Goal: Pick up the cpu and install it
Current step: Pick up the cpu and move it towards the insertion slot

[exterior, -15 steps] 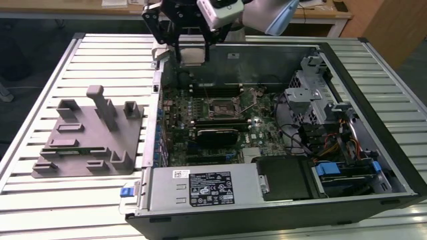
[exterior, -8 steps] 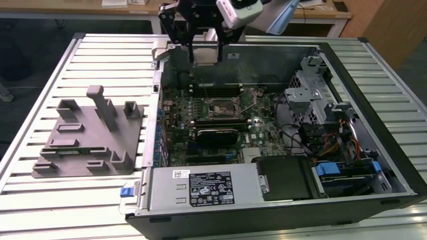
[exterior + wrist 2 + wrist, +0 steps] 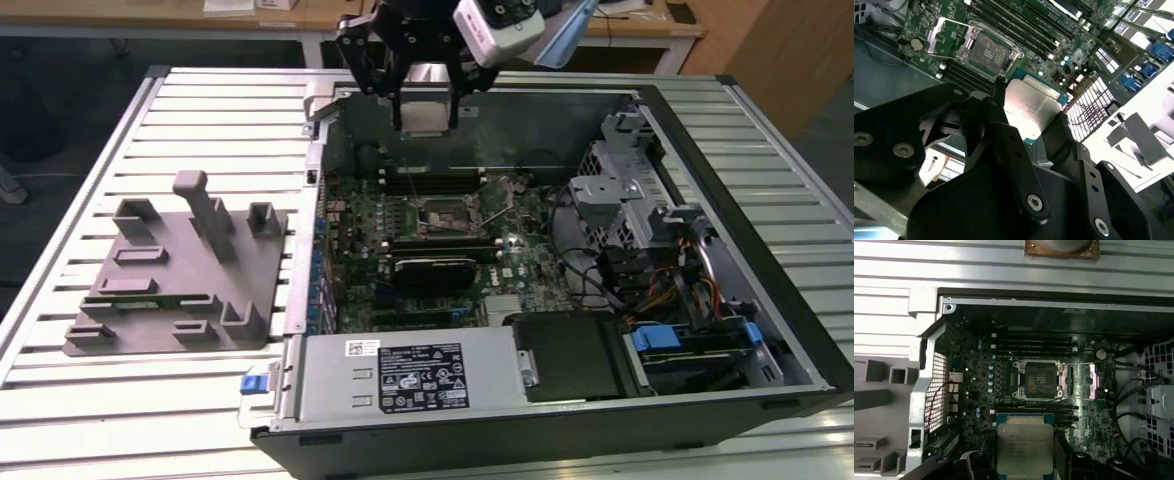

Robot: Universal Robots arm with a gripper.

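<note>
In the exterior view, the closest thing is a silver box (image 3: 400, 375) in the near corner of the open computer case (image 3: 787, 330). The case lies on a striped metal table (image 3: 80, 420). On the exterior view's left of the case, a grey plastic stand (image 3: 174, 275) sits on the table.

Further in is the green board (image 3: 354, 230) on the floor of the case. In the middle of it is the square socket (image 3: 447, 215). In both wrist views the socket (image 3: 1038, 380) is open, and its metal frame (image 3: 1079, 382) is flipped over beside it. Long dark slots (image 3: 1034, 342) run along the board just beside the socket.

Furthest off, over the far side of the case, hangs the black gripper (image 3: 427, 100). Its two fingers (image 3: 1004, 130) are closed on the cpu (image 3: 1035, 117), one on each side, holding it by its edges. The cpu is a flat square with a pale shiny top. It is up in the air, well above the board and not touching the socket.
</note>
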